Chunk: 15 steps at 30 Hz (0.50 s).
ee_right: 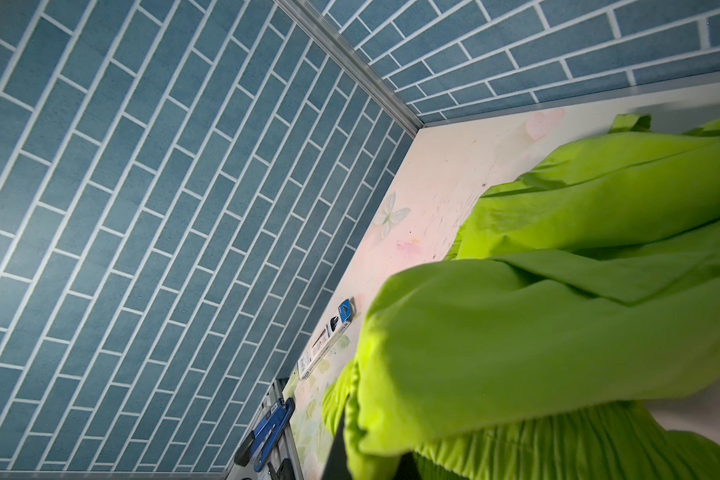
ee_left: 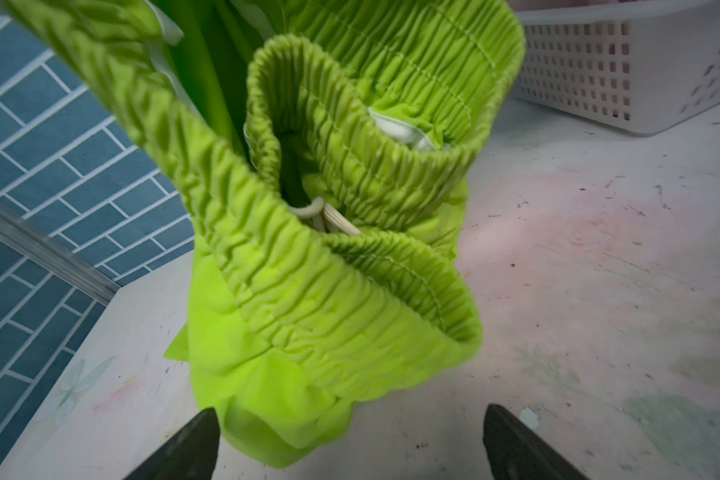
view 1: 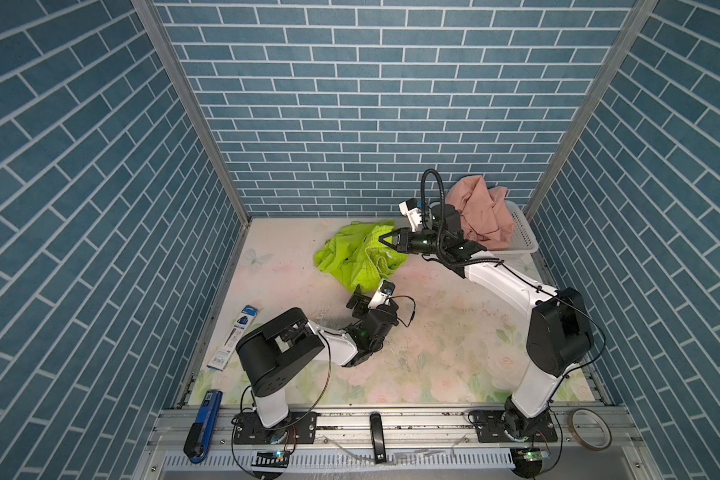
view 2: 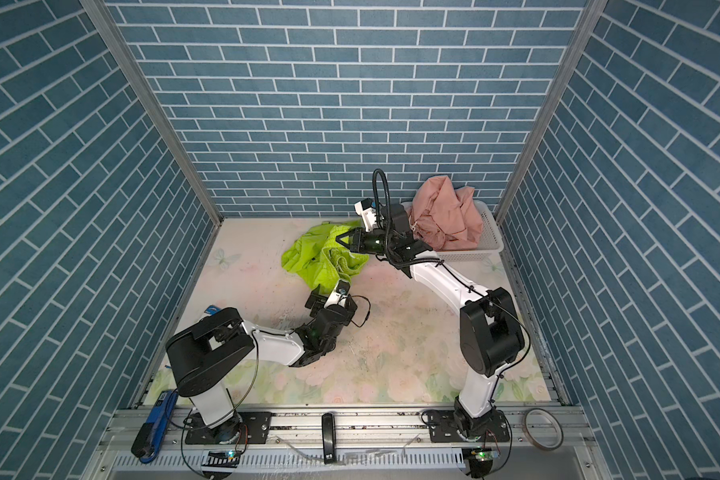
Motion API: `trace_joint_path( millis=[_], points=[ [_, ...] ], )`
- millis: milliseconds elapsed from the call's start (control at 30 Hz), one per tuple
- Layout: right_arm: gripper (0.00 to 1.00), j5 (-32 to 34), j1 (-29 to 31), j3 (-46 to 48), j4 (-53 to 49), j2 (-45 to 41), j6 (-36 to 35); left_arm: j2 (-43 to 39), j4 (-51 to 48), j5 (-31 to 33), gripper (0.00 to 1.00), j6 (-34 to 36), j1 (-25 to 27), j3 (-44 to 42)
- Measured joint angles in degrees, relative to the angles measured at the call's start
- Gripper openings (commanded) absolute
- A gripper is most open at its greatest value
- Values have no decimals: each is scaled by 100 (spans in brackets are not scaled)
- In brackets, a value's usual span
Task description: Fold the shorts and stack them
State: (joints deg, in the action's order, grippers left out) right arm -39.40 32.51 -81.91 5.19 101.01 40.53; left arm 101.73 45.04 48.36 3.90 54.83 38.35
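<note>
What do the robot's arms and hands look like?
The left arm and right arm are white tubes joined by chunky black rounded joints, with thin black cables looping along them. The left hand and right hand have black pointed fingers. A ribbed black hose arches over the right wrist.

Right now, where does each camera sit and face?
Top view: high in front, looking down; both arms, right gripper shut on green shorts.
Top view: alongside, same green shorts.
Left wrist: on left arm, facing green shorts; open left gripper.
Right wrist: on right arm, facing left wall past green shorts.
All share green shorts.
</note>
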Motion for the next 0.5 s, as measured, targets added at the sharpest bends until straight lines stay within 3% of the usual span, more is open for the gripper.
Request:
trace_joint_path(
  millis=[100, 133, 200, 267, 300, 500],
  points=[
    [0, -13, 0, 42, 2, -35, 20, -2, 144, 144, 49, 131, -50, 22],
    [0, -15, 0, 50, 7, -42, 20, -7, 162, 166, 39, 166, -74, 28],
    [0, -28, 0, 87, 7, -74, 17, -42, 170, 175, 28, 188, -162, 28],
    [0, -31, 0, 111, 0, -107, 17, -181, 85, 74, 4, 201, -299, 0],
    [0, -31, -2, 127, -20, -131, 15, -315, 17, -4, 0, 190, -378, -26],
    [0, 103, -61, 131, -494, -352, -210, -2109, -1379, -984, 0, 61, -706, -68]
  ],
)
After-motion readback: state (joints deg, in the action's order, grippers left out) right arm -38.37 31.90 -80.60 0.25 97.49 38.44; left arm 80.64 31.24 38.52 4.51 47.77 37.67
